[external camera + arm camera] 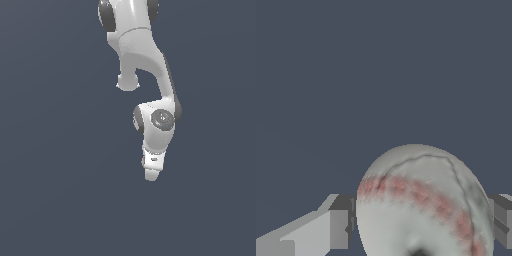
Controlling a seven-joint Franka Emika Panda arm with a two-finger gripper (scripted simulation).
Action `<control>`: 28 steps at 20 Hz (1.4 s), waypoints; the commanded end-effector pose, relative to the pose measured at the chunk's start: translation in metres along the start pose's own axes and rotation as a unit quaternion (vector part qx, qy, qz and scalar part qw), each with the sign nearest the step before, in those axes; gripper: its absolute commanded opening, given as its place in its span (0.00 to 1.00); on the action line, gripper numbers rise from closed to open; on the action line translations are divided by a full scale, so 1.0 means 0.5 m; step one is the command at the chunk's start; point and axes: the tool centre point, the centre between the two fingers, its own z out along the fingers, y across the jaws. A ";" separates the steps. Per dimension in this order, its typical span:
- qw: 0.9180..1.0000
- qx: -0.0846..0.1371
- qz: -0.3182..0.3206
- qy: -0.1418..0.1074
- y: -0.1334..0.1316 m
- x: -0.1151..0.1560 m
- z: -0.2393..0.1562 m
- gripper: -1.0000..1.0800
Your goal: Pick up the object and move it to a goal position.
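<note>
In the wrist view the whitish-grey ball [421, 200] with reddish seam marks fills the space between my two fingers. One grey finger [340, 225] touches one side of the ball and the other finger [502, 220] touches the opposite side. My gripper [423, 225] is shut on the ball. In the exterior view the white arm hangs down from the top with the hand [151, 167] at its lower end. The hand hides the ball and the fingertips there.
A plain dark blue-grey surface [60, 190] fills both views. No other objects, containers or edges show.
</note>
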 end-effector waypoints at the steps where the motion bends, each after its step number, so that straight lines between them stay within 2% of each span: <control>1: 1.000 0.000 0.000 0.000 0.000 0.000 0.000 0.00; 8: 1.000 0.000 0.000 0.000 -0.004 -0.001 -0.004 0.00; 15: 1.000 0.000 0.000 0.000 -0.032 -0.001 -0.031 0.00; 21: 1.000 0.000 0.000 -0.001 -0.080 -0.002 -0.077 0.00; 28: 1.000 0.000 0.000 -0.002 -0.162 -0.003 -0.157 0.00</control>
